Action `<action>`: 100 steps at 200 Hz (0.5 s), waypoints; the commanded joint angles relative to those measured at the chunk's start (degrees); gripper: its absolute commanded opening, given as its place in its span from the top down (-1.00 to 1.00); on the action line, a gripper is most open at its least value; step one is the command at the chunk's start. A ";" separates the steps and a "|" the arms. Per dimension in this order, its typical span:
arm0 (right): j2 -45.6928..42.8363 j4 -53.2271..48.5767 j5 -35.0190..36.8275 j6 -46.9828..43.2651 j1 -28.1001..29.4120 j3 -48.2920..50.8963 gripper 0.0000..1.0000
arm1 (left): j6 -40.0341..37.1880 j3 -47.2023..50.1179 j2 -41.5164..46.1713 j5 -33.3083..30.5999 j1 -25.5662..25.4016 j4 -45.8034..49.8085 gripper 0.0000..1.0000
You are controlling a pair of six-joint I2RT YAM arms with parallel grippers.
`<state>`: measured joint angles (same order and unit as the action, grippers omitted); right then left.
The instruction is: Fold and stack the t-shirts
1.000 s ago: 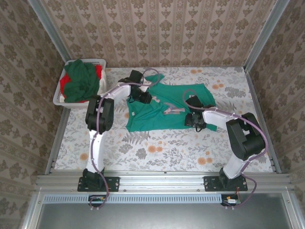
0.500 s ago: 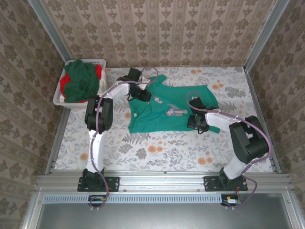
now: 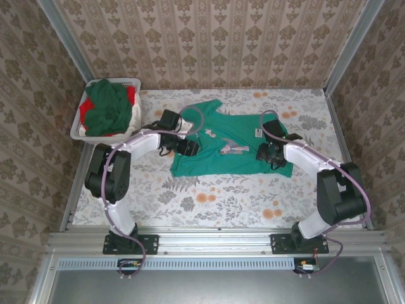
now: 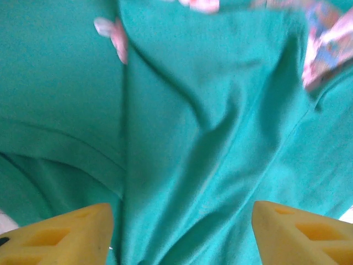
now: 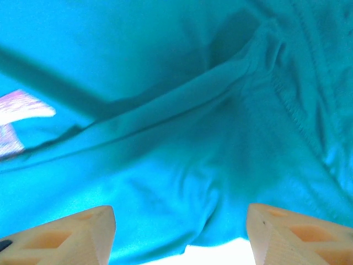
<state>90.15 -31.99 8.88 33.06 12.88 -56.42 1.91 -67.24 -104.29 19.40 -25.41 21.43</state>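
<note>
Top view: even, diffuse light, moderately bright, no glare. The teal t-shirt (image 3: 228,149) is sharp, with only soft, short shadows under the arms (image 3: 144,140) at its left and right edges.

Left wrist view: shirt cloth soft-focus throughout. The pink print (image 4: 118,44) near its upper edge is smeared, and the folds down its middle are shaded dark.

Right wrist view: same cloth reads oversaturated cyan. Seam stitching is fairly crisp. The white strip (image 5: 215,255) below its hem is blown out.

Both arms reach forward; left tool (image 3: 192,147), right tool (image 3: 265,152) jaws spread wide.
</note>
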 commanded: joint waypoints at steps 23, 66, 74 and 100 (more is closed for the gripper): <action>6.19 -4.66 -0.16 -3.19 -4.63 -0.55 -0.37 | 2.07 4.12 -2.49 -4.68 2.95 4.61 -0.41; 2.32 -9.46 5.38 -3.69 -7.87 0.04 -0.37 | 1.69 3.18 -1.32 -9.56 5.56 9.21 -0.38; 1.04 -9.71 5.00 -3.81 -7.87 0.38 -0.37 | 1.74 3.63 -0.62 -9.17 6.25 9.07 -0.38; -0.25 -5.06 -3.00 -5.24 -7.79 3.32 -0.15 | 1.54 4.46 1.36 -7.55 7.30 7.85 -0.40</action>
<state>91.92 -37.98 11.14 29.56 4.78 -55.51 3.01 -64.45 -104.90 13.02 -19.35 25.96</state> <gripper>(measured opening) 0.633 0.697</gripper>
